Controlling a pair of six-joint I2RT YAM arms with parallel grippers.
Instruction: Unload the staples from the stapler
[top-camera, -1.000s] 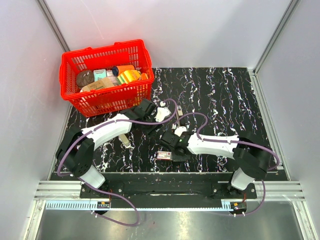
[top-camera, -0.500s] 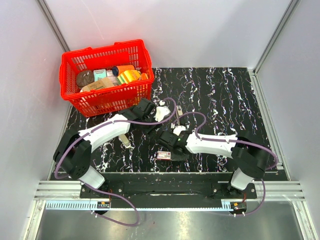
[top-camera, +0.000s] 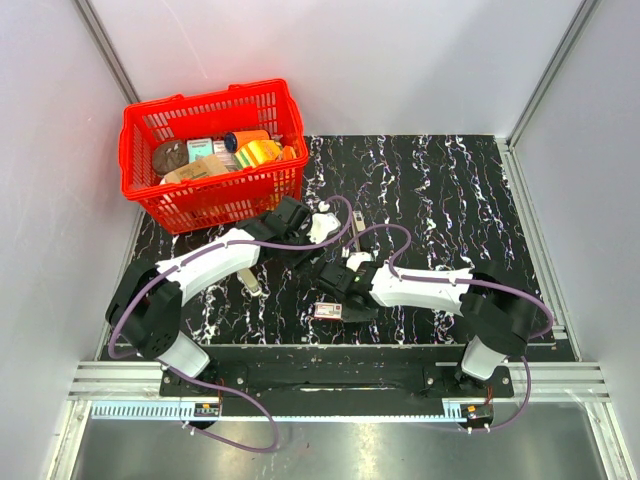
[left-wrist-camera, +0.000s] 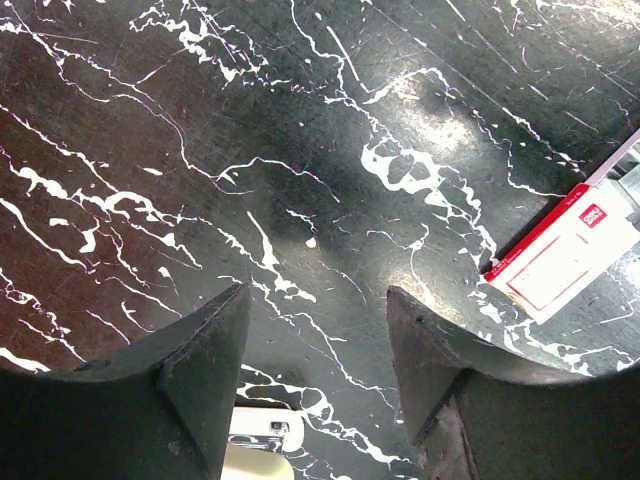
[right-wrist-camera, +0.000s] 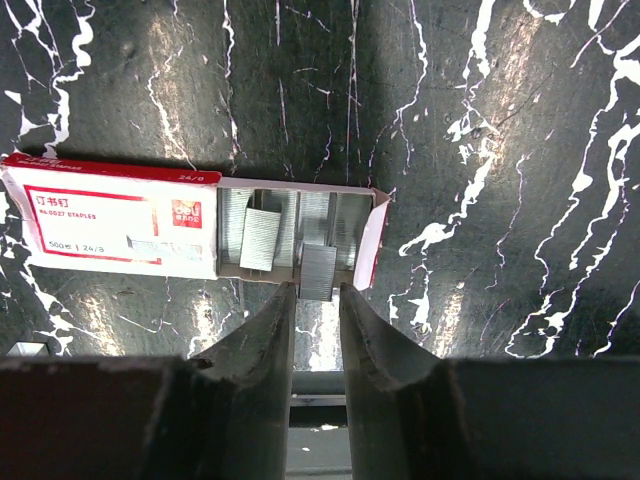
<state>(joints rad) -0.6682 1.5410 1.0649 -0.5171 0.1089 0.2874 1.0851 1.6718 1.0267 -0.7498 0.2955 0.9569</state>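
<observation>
Slim beige stapler (top-camera: 249, 281) lies left of centre by the worktop's (top-camera: 450, 200) near edge, silvery tip just edging into the left wrist view where the left pincer (left-wrist-camera: 316, 292) gapes empty, while only the right wrist view reads "订书钉" and "STAPLES" on the staple box (right-wrist-camera: 110, 230), right pincer (right-wrist-camera: 318, 290) slightly parted at its open tray.
</observation>
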